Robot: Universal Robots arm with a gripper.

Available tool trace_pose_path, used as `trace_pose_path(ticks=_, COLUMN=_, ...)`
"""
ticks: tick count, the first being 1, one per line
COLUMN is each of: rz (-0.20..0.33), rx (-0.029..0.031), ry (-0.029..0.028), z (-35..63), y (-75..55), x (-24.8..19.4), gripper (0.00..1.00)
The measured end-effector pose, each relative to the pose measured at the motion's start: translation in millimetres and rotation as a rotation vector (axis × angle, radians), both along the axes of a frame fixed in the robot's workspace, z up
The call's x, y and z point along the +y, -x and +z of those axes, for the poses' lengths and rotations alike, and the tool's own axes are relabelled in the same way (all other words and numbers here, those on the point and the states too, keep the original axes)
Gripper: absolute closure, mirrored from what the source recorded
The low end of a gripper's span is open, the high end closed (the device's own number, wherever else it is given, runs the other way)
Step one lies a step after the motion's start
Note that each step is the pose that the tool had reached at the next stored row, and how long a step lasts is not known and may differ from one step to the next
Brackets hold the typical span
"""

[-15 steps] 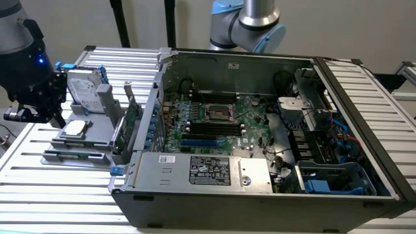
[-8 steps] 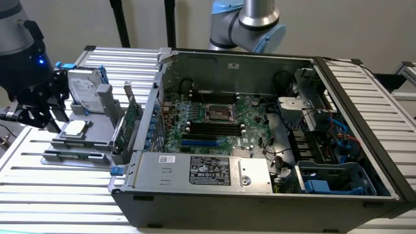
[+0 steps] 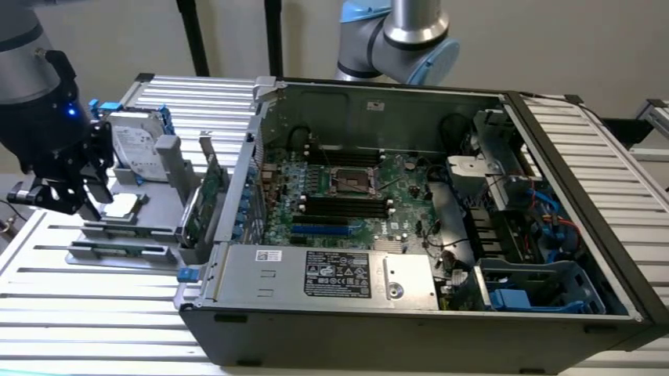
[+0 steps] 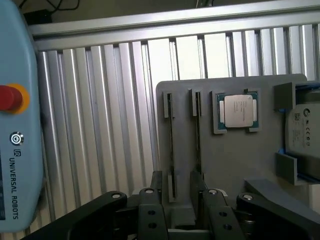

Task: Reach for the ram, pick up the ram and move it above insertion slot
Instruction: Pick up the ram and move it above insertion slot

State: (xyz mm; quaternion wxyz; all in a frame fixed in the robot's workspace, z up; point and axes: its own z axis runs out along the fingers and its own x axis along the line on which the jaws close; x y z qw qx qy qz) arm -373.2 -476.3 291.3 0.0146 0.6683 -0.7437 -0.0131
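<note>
Two ram sticks stand on edge in slots of the grey fixture plate point(image 4: 235, 165). One ram point(image 4: 171, 145) runs between my gripper's fingertips, and the second stick point(image 4: 198, 130) runs beside it toward the fingertip point(image 4: 196, 181) on that side. My gripper point(image 4: 176, 177) is open and hovers over the plate, its black fingers straddling the first stick's near end without visibly touching it. In the exterior view the gripper point(image 3: 84, 205) hangs at the exterior view's left, above the green ram sticks point(image 3: 121, 251). The motherboard's dark insertion slots point(image 3: 345, 205) lie inside the open computer case point(image 3: 418, 298).
On the same fixture sit a CPU chip point(image 4: 239, 111), a silver hard drive point(image 3: 134, 145) and a tall green expansion card point(image 3: 215, 192) next to the case wall. A light-blue teach pendant point(image 4: 17, 125) with a red button lies on the ribbed aluminium table point(image 4: 100, 125).
</note>
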Motion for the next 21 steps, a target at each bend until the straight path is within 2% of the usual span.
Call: trace_pose_path(ticks=21, rz=0.0, rx=0.0, ry=0.0, z=-38.1, y=4.2, x=0.0, gripper=0.64)
